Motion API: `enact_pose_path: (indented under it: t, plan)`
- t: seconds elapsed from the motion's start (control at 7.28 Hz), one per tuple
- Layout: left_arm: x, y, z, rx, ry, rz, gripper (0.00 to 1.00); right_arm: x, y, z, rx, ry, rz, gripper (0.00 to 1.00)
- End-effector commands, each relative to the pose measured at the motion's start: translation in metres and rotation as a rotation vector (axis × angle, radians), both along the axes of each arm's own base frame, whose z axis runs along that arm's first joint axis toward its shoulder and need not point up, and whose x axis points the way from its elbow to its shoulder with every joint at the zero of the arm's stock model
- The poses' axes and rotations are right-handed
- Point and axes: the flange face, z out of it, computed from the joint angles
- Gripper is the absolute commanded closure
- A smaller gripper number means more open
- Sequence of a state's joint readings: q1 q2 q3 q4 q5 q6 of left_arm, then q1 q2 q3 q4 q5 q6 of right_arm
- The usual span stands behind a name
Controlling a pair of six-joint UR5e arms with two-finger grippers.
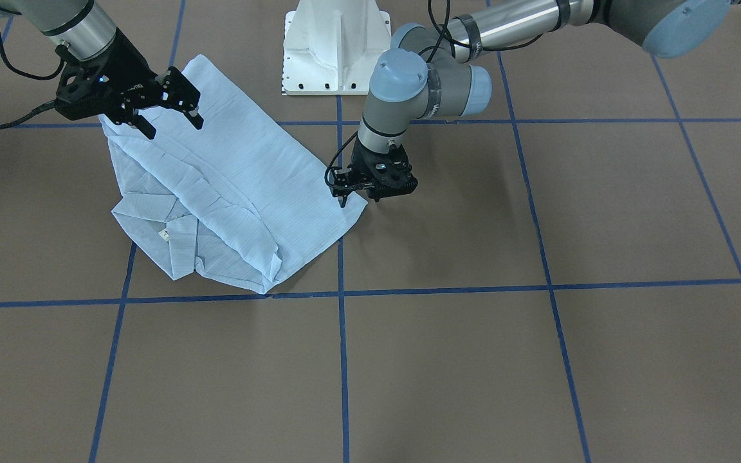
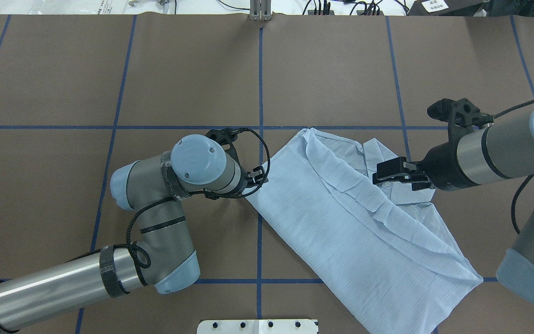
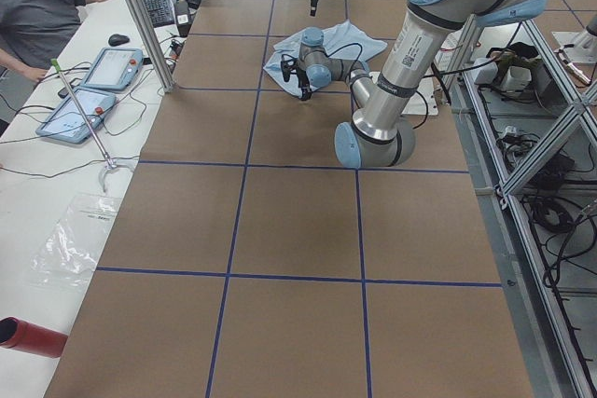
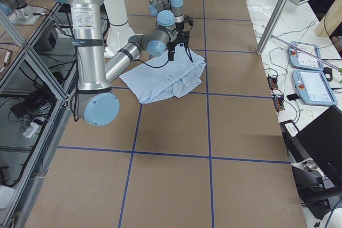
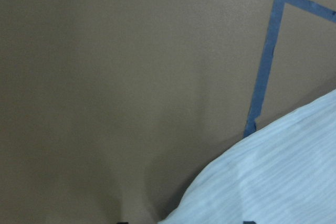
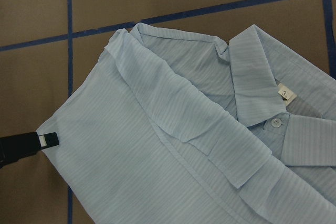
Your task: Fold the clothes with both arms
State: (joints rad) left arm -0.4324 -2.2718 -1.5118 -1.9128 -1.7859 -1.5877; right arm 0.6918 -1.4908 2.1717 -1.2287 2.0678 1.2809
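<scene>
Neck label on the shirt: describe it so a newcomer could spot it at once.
On the brown table with the blue tape grid lies one pale-blue shirt, partly folded. Follow it to the collar end; the neck label is a small white tag just inside the collar, beside the top button. It is the only printed thing on the cloth, seemingly marked 3.
</scene>
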Motion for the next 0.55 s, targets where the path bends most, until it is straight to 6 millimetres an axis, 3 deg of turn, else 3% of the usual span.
enact_pose_path:
  t: [0.0, 0.14, 0.27, 0.41]
  plan:
    - [0.0001, 0.0010, -0.0008, 0.004, 0.000, 0.004, 0.59, -0.0006, -0.0005, 0.0012, -0.002, 0.002, 0.000, 0.00]
    - [-0.0004, 0.0013, -0.0004, 0.006, 0.000, 0.004, 0.84, -0.0010, -0.0019, 0.0033, -0.004, 0.006, 0.003, 0.00]
    - [-0.0015, 0.0007, 0.0011, 0.007, -0.002, 0.006, 1.00, -0.0028, -0.0025, 0.0059, -0.007, 0.011, 0.001, 0.00]
    - [-0.0033, 0.0019, -0.0023, 0.008, 0.006, 0.008, 1.00, -0.0030, -0.0036, 0.0073, -0.005, 0.014, 0.000, 0.00]
